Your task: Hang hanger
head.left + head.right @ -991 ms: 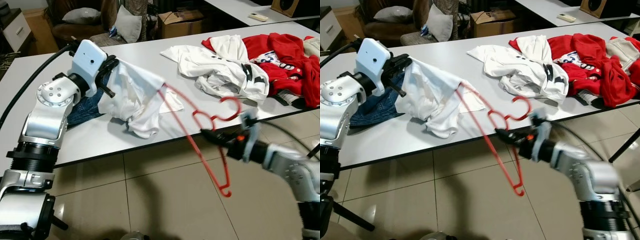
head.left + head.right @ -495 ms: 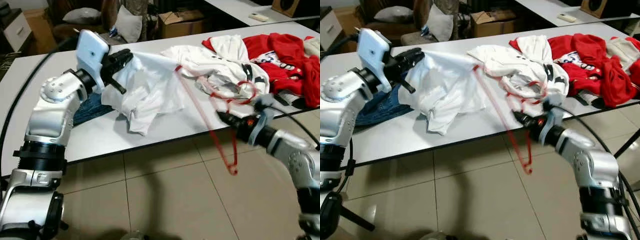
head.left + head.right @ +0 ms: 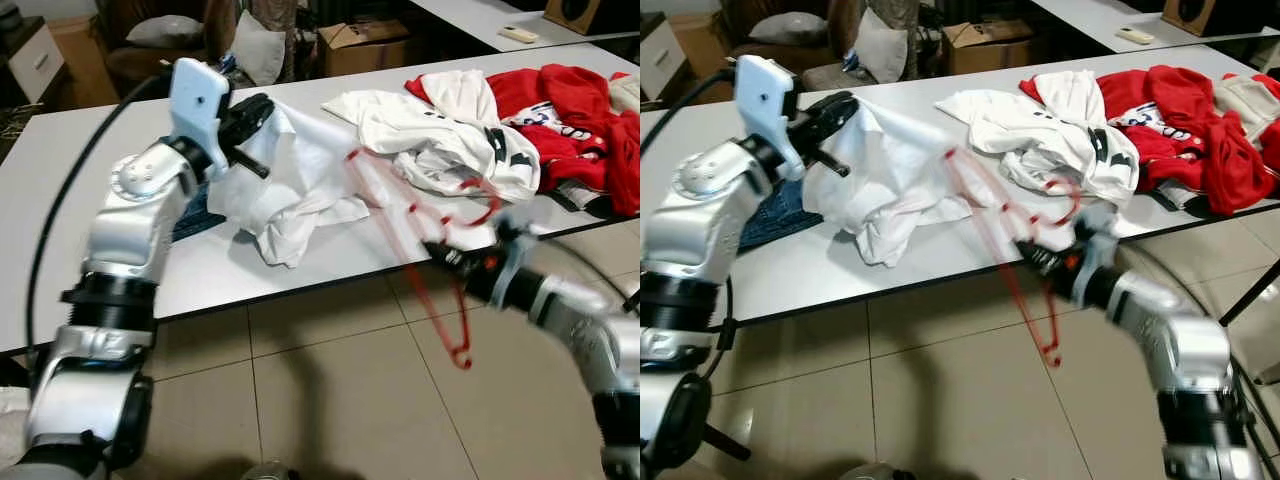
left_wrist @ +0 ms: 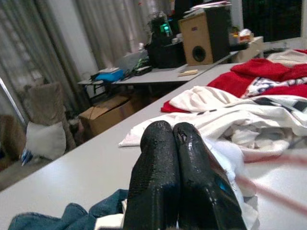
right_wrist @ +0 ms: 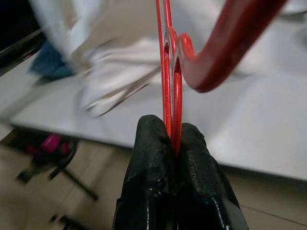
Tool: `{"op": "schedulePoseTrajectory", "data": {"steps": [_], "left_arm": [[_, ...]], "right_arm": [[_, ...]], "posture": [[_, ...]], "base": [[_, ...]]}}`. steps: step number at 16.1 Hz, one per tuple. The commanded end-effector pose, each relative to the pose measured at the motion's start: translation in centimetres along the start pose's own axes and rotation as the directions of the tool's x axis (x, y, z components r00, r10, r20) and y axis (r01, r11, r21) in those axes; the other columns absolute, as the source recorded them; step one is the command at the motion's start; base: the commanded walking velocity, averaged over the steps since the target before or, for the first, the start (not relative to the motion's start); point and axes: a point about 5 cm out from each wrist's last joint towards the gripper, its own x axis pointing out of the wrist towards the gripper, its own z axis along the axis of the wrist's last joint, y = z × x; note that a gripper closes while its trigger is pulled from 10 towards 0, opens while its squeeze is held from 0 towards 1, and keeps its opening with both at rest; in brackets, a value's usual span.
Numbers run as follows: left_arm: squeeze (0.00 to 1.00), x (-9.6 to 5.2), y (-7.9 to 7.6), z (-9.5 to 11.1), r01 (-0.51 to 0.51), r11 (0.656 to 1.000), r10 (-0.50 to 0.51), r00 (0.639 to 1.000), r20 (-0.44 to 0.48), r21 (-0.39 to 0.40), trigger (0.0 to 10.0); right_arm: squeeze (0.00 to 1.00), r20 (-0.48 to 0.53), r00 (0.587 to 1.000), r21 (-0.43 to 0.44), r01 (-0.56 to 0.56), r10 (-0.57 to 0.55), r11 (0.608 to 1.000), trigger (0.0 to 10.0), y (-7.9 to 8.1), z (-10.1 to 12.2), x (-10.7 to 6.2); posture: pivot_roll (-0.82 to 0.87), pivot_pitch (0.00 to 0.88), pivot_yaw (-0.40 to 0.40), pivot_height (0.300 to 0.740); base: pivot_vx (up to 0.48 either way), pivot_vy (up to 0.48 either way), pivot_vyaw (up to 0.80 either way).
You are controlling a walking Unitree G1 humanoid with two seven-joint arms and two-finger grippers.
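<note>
A red hanger (image 3: 383,198), blurred by motion, slants from the white shirt's edge down past the table's front edge. My right gripper (image 3: 436,252) is shut on it just below its hook, and the two black fingers (image 5: 153,158) clamp the red wire. My left gripper (image 3: 258,108) is shut on the bunched white shirt (image 3: 295,185) and holds it up over the table; the shirt's lower part drapes onto the tabletop. In the left wrist view the fingers (image 4: 158,182) are pressed together with white cloth beside them. The hanger's far tip lies at the shirt's right edge; whether it is inside the cloth I cannot tell.
The long white table (image 3: 60,190) carries blue jeans (image 3: 192,222) under my left arm, a heap of white clothes (image 3: 430,130) and red clothes (image 3: 575,110) at the right. Tiled floor (image 3: 330,400) lies in front. A cardboard box (image 3: 365,40) and a chair stand behind.
My left arm has swung the shirt rightward and higher over the table. The right gripper carried the hanger to the right, then dropped slightly; the hanger's far tip now sits at the shirt's right edge.
</note>
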Motion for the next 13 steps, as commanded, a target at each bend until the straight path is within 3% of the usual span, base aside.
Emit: {"op": "schedulePoseTrajectory", "data": {"steps": [1,4,9,11,13], "left_arm": [[0.00,0.4,-0.1,0.0,-0.015,1.000,0.015,1.000,-0.011,0.007,0.0],[0.00,0.7,0.0,-0.1,-0.036,0.999,0.036,0.999,-0.008,-0.009,0.0],[0.00,0.8,-0.5,-0.3,-0.001,1.000,0.001,1.000,-0.026,0.014,0.0],[0.00,0.8,-1.1,-0.3,0.037,0.999,-0.036,0.999,-0.029,0.025,0.0],[0.00,0.7,-2.0,-0.2,0.096,0.994,-0.094,0.995,-0.035,0.050,0.0]], "right_arm": [[0.00,-0.012,1.000,-0.018,-0.027,0.026,0.999,10.0,0.6,0.0,0.0],[0.00,-0.009,1.000,-0.012,-0.018,0.018,1.000,10.0,0.8,-0.6,-0.4],[0.00,0.005,0.966,-0.022,-0.259,0.259,0.966,10.0,4.2,-1.0,-1.6],[0.00,0.004,0.964,-0.021,-0.265,0.265,0.964,10.0,4.3,-0.9,-1.2],[0.00,-0.016,0.970,-0.004,-0.241,0.241,0.971,10.0,4.0,-0.9,0.2]], "posture": [[-0.12,0.000,0.077,0.740],[-0.12,0.000,0.086,0.740],[-0.13,0.000,0.091,0.740],[-0.13,0.000,0.090,0.740],[-0.12,0.000,0.084,0.740]], "base": [[0.000,0.000,0.00],[0.000,0.000,0.00],[0.000,0.000,0.00],[0.000,0.000,0.00],[0.000,0.000,0.00]]}}
